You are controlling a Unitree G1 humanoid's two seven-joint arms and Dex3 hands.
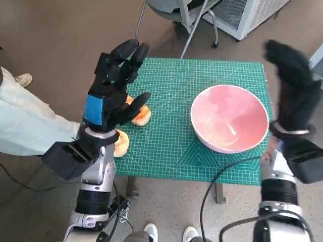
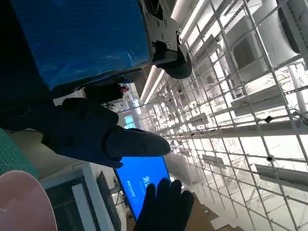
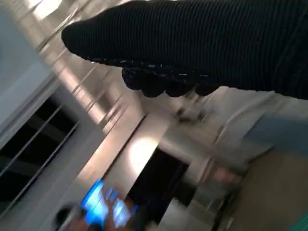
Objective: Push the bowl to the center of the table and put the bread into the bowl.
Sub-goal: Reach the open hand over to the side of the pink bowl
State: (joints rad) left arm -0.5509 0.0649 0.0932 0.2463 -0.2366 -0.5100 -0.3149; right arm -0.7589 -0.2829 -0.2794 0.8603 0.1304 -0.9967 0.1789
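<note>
A pink bowl (image 1: 229,118) stands empty on the right half of the green cutting mat (image 1: 171,151); a sliver of the bowl's rim (image 2: 21,199) shows in the left wrist view. Bread (image 1: 141,115) lies on the mat's left part, partly hidden behind my left hand (image 1: 112,93), and another piece (image 1: 121,143) sits at the mat's left edge. That hand is raised above the table, fingers apart, holding nothing. My gloved right hand (image 1: 295,91) is lifted beside the bowl's right rim, fingers up, empty. It also appears in the left wrist view (image 2: 163,204).
A person's pale trouser leg (image 1: 25,126) and shoe lie left of the table. Chair legs (image 1: 202,25) and a white cabinet stand beyond the far edge. A black cable (image 1: 217,186) hangs over the front edge. Both wrist views point up at ceiling lights and grids.
</note>
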